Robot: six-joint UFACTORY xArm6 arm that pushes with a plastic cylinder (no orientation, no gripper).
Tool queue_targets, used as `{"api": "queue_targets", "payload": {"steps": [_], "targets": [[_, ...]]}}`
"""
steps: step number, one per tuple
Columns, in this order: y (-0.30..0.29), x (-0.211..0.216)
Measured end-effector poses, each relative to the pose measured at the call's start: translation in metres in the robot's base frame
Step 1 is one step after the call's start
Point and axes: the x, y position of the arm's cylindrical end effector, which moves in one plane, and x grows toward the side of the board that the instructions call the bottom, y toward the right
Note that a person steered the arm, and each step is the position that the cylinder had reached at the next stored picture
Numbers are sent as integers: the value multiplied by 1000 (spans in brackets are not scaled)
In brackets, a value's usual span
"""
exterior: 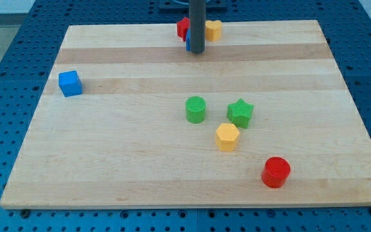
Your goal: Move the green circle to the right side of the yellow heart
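Green circle [196, 109] sits just right of the frame's centre, green star [240, 113] near on its right, yellow hexagon [227, 136] just below between them. The yellow heart [214, 29] waits at the top centre edge of the worktop [140, 161], well apart. My tip [197, 51] stands there beside it, touching nothing green; there is no gripper, only a bare rod holding nothing.

Risks, as I judge them: the circle can roll off the tip on that long run upward; a push may clip the star; arriving, it may knock the heart, or the red block [183, 28] and blue block [188, 42] crowding behind the rod.

Count: two green, two yellow, two red including the red cylinder [276, 172], two blue including the blue cube [70, 84].
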Motion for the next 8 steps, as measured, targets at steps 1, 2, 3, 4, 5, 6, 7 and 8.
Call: {"api": "queue_targets", "payload": {"steps": [1, 2, 3, 4, 5, 6, 7, 8], "targets": [[0, 23], [0, 73], [-16, 107], [-45, 122], [-76, 143], [-88, 181], [-84, 208], [-60, 211]]}}
